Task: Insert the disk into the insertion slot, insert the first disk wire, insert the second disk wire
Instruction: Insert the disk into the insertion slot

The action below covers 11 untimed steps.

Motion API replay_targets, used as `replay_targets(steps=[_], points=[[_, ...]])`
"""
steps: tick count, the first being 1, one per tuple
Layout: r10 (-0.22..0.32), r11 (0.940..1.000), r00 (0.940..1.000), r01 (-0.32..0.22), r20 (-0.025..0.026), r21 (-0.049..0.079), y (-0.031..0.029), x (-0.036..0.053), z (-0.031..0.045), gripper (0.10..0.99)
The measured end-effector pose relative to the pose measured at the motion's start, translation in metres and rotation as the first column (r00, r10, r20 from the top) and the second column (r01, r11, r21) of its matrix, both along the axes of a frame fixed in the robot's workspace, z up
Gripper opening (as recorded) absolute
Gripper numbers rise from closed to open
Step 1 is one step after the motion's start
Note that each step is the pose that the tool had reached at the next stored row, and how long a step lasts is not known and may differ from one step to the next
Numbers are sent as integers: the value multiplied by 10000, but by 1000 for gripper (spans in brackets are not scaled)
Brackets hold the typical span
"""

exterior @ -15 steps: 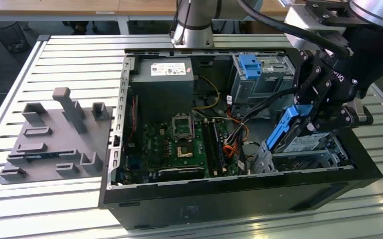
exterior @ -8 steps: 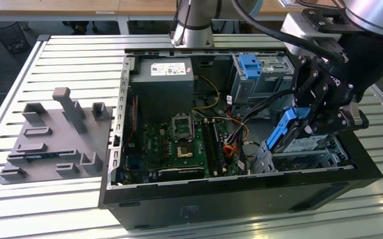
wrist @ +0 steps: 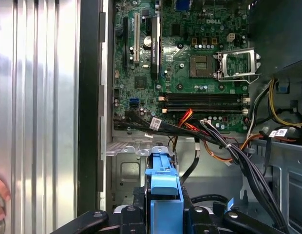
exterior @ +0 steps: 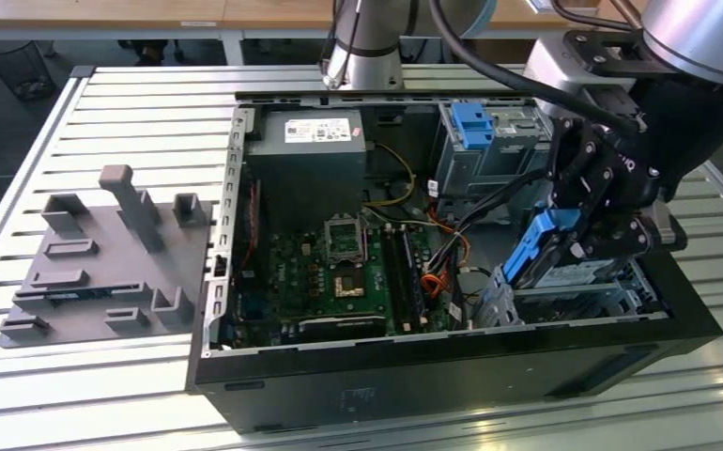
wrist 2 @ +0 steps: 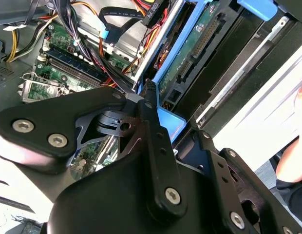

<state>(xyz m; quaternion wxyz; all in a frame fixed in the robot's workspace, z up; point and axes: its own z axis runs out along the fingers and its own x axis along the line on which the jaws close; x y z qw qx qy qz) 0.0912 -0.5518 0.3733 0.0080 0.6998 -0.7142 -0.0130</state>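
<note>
The gripper is clamped, as far as the crowded exterior view lets me judge, on the disk, holding it tilted on edge just above the insertion slot, probably so its lower end can enter that slot first.

A robotics lab: an open computer case on a slatted aluminium workbench, office desks behind

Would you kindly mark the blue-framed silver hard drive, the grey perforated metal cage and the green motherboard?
Blue-framed hard drive (exterior: 534,252): exterior view, blue frame.
Grey perforated cage (exterior: 575,304): exterior view, side wall.
Green motherboard (wrist: 182,84): first wrist view, bare board.
</note>
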Motion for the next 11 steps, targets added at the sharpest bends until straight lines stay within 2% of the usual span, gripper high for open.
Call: replay_targets(steps=[11], points=[[0, 10000, 10000, 0, 0, -1, 0, -1, -121, 365]])
